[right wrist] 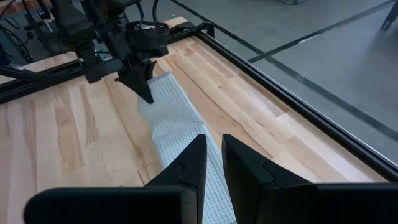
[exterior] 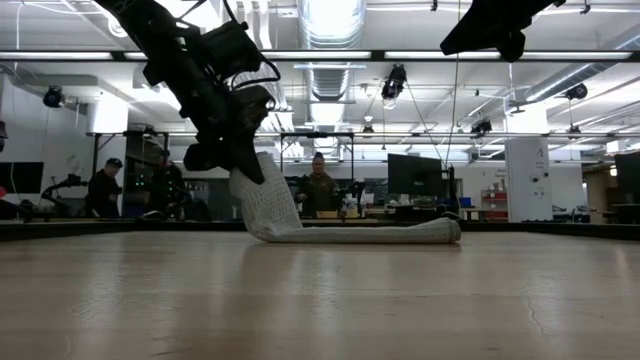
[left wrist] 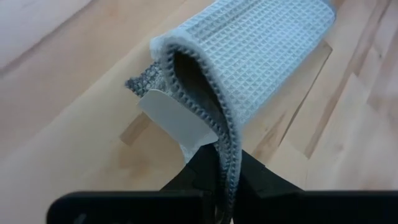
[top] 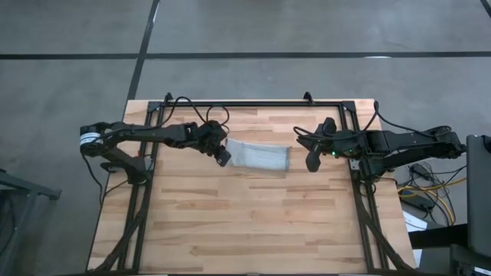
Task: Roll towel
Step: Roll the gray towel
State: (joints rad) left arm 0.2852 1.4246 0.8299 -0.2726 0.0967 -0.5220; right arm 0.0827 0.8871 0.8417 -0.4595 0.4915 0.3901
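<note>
Your left tool [top: 222, 157] was clamped on the left end of the towel [top: 261, 156], which it had raised off the surface [top: 230, 222]; the rest of the cloth lay flat as a folded strip toward the right tool [top: 312, 162]. That tool hung above the towel's right end, its fingers nearly together with a narrow gap and nothing between them. In the left wrist view the lifted edge curled over with a pale tag [left wrist: 174, 118] beneath it. The grip looked to be on a thin edge only, so the cloth could slip free, or the whole strip could drag along the surface rather than curl, since nothing pinned its far end. You could not tell how many layers the fingers held; in the low view the right tool was cut off at the frame's top.
</note>
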